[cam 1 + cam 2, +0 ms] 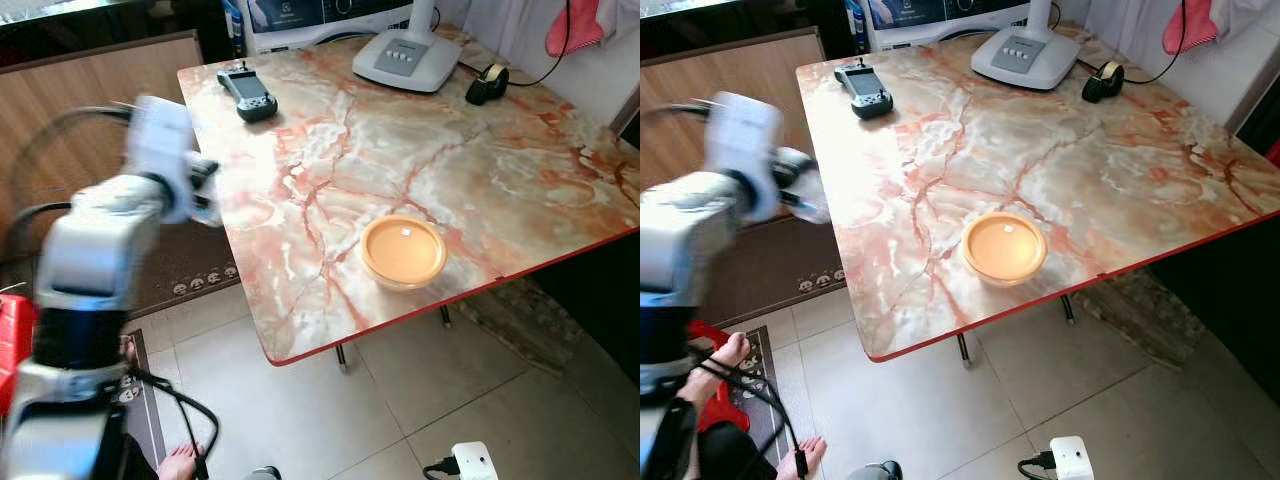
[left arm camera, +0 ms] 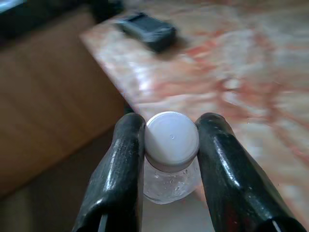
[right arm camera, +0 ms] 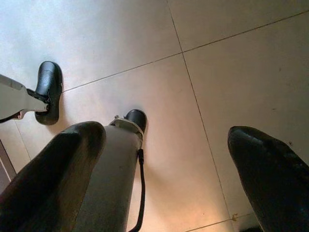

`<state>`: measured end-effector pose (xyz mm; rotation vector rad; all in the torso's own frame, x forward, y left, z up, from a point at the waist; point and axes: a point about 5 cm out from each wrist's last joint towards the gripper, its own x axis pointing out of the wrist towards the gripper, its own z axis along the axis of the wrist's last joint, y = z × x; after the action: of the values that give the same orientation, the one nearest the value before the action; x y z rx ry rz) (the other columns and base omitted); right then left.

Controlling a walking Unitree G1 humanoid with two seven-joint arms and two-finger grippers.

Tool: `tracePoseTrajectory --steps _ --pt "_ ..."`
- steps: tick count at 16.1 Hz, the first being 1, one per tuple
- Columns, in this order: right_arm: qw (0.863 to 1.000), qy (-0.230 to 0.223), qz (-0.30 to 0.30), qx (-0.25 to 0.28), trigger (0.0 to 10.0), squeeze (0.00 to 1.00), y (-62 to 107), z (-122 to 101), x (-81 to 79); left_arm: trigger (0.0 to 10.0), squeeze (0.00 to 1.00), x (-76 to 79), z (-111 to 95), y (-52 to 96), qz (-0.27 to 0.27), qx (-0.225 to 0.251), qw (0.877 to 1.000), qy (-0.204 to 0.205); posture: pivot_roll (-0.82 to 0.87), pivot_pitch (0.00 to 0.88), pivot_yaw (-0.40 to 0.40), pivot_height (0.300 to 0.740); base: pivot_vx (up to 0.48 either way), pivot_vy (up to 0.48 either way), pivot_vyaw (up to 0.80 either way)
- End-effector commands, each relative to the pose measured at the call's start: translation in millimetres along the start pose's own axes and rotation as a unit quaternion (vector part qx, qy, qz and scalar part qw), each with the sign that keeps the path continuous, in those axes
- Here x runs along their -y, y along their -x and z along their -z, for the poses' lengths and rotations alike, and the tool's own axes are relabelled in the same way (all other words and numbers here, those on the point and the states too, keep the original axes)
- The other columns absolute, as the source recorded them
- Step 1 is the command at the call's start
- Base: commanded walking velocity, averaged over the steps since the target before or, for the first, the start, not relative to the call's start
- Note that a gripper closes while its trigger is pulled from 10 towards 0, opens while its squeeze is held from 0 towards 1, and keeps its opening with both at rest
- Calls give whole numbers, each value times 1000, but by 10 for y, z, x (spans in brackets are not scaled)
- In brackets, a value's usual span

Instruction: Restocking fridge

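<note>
On the marble table [image 1: 480, 170] sit a yellow bowl [image 1: 403, 251] near its front edge, a black handheld device [image 1: 247, 92] at the far corner, a white lamp base [image 1: 408, 58] and a tape roll [image 1: 488, 84]. My left gripper [image 2: 169, 145] clamps a white-capped clear bottle [image 2: 171, 154] beside the table's left edge. My right gripper [image 3: 164, 174] hangs spread wide over floor tiles [image 3: 231, 77].

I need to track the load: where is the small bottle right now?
The bottle is clamped between the left gripper's fingers, off the marble table's left edge.
</note>
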<state>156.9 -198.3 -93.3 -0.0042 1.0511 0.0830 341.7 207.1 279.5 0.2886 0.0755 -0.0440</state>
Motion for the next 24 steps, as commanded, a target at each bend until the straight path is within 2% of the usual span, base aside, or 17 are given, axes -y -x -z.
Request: tracePoseTrajectory --steps 1,2,3,4,5,6,7,9,10,12,14,16,20,22,24 --pt "1000 -7 3 -14 10000 0 16 83 22 10000 0 -230 310 89 -68 -35 997 4 227 133 -27 740 0 0 0" --pt "1000 -5 2 -14 10000 0 17 80 29 10000 0 -351 519 166 -104 -54 993 19 231 134 -30 740 0 0 0" --pt "1000 -1 1 -15 10000 0 18 73 40 10000 0 -471 850 266 -148 -78 985 30 236 136 -34 740 0 0 0" --pt "1000 0 2 -15 10000 0 19 71 44 10000 0 -505 954 297 -164 -81 982 37 232 135 -37 740 0 0 0" --pt "1000 3 2 -15 10000 0 21 67 55 10000 0 -541 1282 384 -195 -94 974 68 227 131 -40 740 0 0 0" --pt "1000 4 2 -15 10000 0 22 66 61 10000 0 -533 1459 431 -203 -105 970 78 223 129 -40 740 0 0 0" --pt "1000 3 2 -14 10000 0 23 64 68 10000 0 -478 1752 511 -209 -128 966 78 218 129 -43 740 0 0 0" --pt "1000 2 3 -14 10000 0 23 62 68 10000 0 -340 2114 615 -205 -157 963 80 206 128 -43 740 0 0 0" --pt "1000 1 3 -13 10000 0 24 63 68 10000 0 -305 2186 635 -201 -163 963 74 206 128 -43 740 0 0 0" --pt "1000 0 3 -13 10000 0 23 65 64 10000 0 -95 2495 712 -164 -185 967 65 202 125 -42 740 0 0 0" --pt "1000 -2 2 -13 10000 0 23 69 59 10000 0 3 2630 731 -147 -188 969 64 202 122 -40 740 0 0 0" --pt "1000 -4 2 -12 10000 0 23 72 55 10000 0 116 2814 772 -122 -216 968 46 198 119 -39 740 0 0 0" --pt "1000 -10 3 -10 10000 0 26 91 53 10000 0 350 3149 931 -87 -282 955 37 187 109 -37 740 0 0 0" --pt "1000 -12 5 -11 10000 0 29 102 58 10000 0 471 3312 1054 -73 -321 944 35 175 104 -40 740 0 0 0" --pt "1000 -15 7 -9 10000 0 31 102 64 10000 0 561 3413 1150 -68 -345 935 51 172 110 -43 740 0 0 0"
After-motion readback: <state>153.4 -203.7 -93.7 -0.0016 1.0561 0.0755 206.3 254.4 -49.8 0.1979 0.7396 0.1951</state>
